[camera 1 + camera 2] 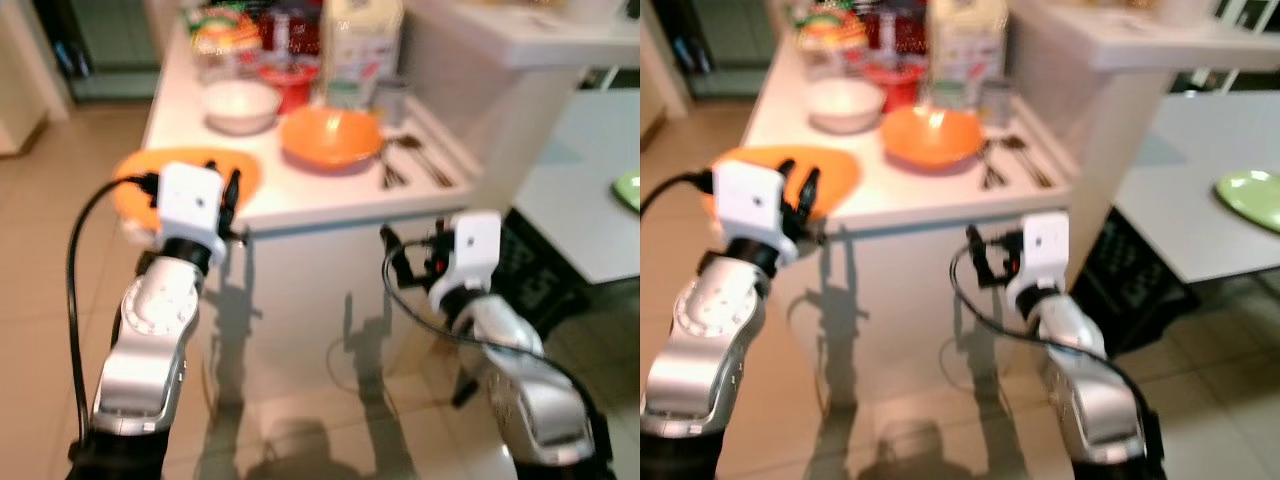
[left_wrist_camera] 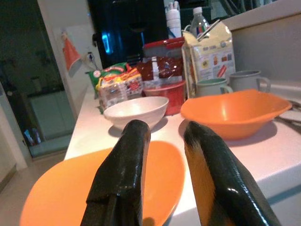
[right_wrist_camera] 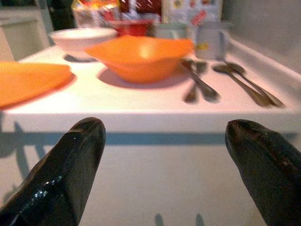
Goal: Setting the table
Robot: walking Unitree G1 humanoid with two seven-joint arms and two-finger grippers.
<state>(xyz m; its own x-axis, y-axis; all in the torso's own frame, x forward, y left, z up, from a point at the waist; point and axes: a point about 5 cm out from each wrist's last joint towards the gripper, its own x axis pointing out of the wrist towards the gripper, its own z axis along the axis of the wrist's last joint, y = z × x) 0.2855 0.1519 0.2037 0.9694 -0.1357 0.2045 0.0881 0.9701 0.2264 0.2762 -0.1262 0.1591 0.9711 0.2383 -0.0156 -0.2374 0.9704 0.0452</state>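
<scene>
Black fingers of the right gripper [image 3: 164, 165] stand wide apart, holding nothing, just below the near edge of the white counter [image 1: 330, 200]. At the counter's near left corner the left gripper [image 2: 164, 155] hovers over the orange plate [image 2: 94, 183], which overhangs the edge; its fingers are slightly parted and empty. Farther in sit the orange bowl [image 1: 332, 137], spoons [image 1: 410, 160] toward the right edge, and a white bowl [image 1: 241, 105]. Cups [image 2: 235, 82], packets [image 2: 117, 84] and a carton [image 1: 362, 45] crowd the far end.

Head views downward, wrist views near counter [image 1: 300, 205]
</scene>
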